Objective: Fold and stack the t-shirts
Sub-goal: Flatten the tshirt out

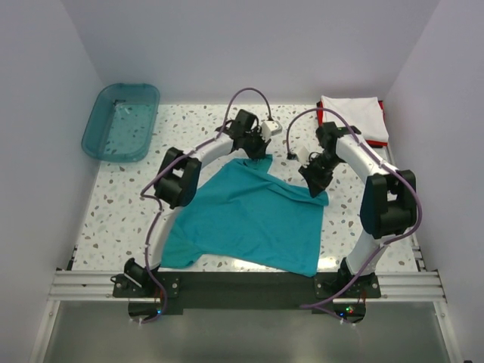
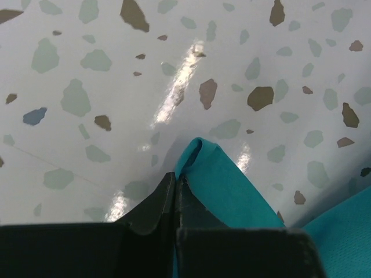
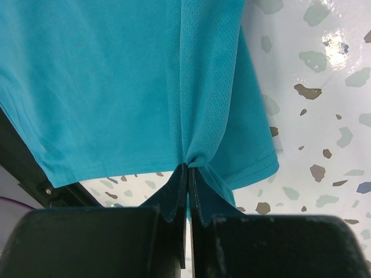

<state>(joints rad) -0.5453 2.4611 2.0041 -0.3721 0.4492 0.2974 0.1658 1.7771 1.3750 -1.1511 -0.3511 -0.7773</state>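
The teal-blue t-shirt [image 1: 246,215] lies spread in the middle of the table, its far edge lifted. My left gripper [image 1: 259,152] is shut on its far left corner; the pinched cloth [image 2: 223,182] shows in the left wrist view at my gripper [image 2: 175,176]. My right gripper [image 1: 316,181] is shut on the far right part; the bunched cloth [image 3: 145,87] hangs from my gripper [image 3: 189,168]. A folded white t-shirt [image 1: 355,117] lies on a red one [image 1: 383,108] at the back right.
A translucent teal plastic bin [image 1: 121,122] stands at the back left. White walls close in the speckled table [image 1: 128,204] on three sides. A metal rail [image 1: 242,283] runs along the near edge.
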